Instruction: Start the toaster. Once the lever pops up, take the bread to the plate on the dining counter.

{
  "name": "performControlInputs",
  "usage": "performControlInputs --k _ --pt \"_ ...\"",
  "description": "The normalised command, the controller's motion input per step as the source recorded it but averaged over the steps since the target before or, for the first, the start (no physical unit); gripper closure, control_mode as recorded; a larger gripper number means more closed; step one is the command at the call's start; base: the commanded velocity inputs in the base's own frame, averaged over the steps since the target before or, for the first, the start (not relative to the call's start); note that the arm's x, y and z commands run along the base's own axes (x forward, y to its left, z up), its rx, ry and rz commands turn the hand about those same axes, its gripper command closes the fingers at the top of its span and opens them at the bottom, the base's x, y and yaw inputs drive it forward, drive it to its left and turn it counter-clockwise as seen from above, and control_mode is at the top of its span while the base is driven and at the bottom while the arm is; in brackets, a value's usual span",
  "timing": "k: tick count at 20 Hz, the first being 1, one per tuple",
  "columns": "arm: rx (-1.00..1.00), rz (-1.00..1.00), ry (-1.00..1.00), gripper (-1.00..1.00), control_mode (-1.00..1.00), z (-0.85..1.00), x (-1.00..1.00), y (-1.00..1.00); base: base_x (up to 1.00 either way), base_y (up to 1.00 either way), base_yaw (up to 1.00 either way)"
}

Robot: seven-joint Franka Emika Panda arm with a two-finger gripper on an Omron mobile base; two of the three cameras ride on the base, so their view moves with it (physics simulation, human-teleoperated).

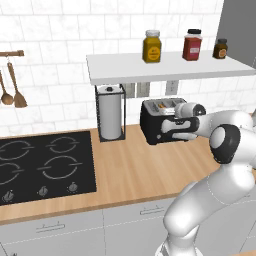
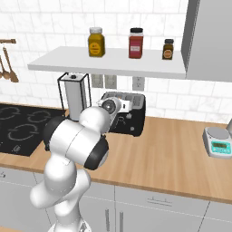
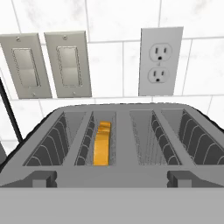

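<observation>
- I hold the arm at the black toaster (image 1: 156,120), far on the wood counter (image 1: 135,170) beneath the shelf; pressing a front lever (image 3: 42,178) straight down looks the cleanest start.
- My gripper (image 1: 176,127) is spread wide, holding nothing.
- The hand view reveals the bread (image 3: 102,143), edge-on in the second slot from left, plus both levers.

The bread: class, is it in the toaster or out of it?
In. The hand view shows the bread standing on edge inside the toaster's second slot from the left, sunk below the rim.
</observation>
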Motion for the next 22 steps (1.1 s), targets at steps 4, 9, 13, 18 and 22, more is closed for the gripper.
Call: performControlInputs --k 4,9,13,18,22 --pt "0.00 0.00 0.01 -1.00 -1.00 0.19 0.00 0.00 0.00 0.00 0.00" --pt "0.00 0.00 0.02 -1.00 -1.00 0.20 0.02 0.00 0.00 0.00 0.00" --pt "0.00 0.00 0.02 -1.00 -1.00 0.17 0.00 0.01 0.00 0.00 0.00" --pt "-0.02 0.00 0.04 -1.00 -1.00 0.02 0.00 0.11 0.00 0.00 0.00" --pt "-0.03 0.00 0.03 -1.00 -1.00 0.00 0.00 0.14 0.00 0.00 0.00"
